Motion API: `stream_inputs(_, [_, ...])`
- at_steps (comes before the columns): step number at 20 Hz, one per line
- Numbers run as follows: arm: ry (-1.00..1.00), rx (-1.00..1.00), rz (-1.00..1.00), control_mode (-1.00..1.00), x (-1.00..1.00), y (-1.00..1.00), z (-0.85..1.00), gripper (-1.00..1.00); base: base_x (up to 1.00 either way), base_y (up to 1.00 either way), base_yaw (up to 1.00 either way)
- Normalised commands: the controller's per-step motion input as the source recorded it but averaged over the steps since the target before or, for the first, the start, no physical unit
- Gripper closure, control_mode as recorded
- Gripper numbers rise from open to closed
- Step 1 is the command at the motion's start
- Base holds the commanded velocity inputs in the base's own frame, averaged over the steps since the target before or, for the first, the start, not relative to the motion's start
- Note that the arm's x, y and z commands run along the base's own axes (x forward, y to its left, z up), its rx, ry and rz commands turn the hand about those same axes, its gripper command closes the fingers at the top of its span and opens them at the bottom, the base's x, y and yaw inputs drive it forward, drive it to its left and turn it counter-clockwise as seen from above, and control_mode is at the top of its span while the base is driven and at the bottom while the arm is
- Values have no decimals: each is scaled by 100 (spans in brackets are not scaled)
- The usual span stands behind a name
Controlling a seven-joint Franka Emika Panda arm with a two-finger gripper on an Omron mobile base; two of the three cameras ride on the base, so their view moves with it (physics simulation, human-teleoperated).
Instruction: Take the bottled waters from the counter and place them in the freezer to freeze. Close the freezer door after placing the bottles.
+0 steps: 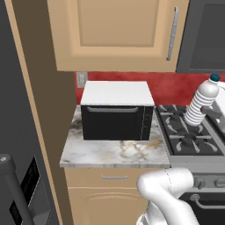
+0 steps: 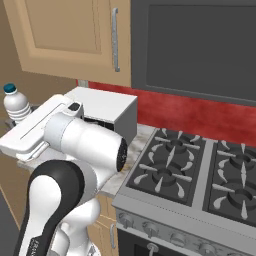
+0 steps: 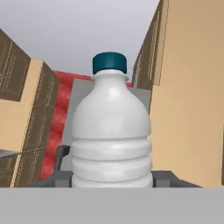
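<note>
My own gripper hides the bottle's (image 2: 15,106) lower half in the right base view. In the hand view its base is cut off below. The freezer (image 1: 19,145) runs off the left edge.

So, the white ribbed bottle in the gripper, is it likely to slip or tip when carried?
The white ribbed bottle looks smooth, so it might slip, though its ridges probably help the gripper hold. It is tall and narrow, so it would likely tip if set down carelessly. Round, it could roll if it falls.
</note>
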Motion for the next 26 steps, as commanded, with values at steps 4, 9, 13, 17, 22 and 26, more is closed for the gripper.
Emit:
stream_inputs(4, [0,0,7,-100,-1,3,-26,100,0,0,0])
stream_inputs(9, [0,0,7,-100,0,9,-13,100,0,0,0])
stream_inputs(13, [0,0,7,-100,0,1,-1,100,0,0,0])
stream_inputs(17, [0,0,2,-100,0,0,0,100,0,0,0])
stream_inputs(22, [0,0,0,-100,0,0,0,100,0,0,0])
stream_inputs(26, [0,0,0,-100,0,0,0,100,0,0,0])
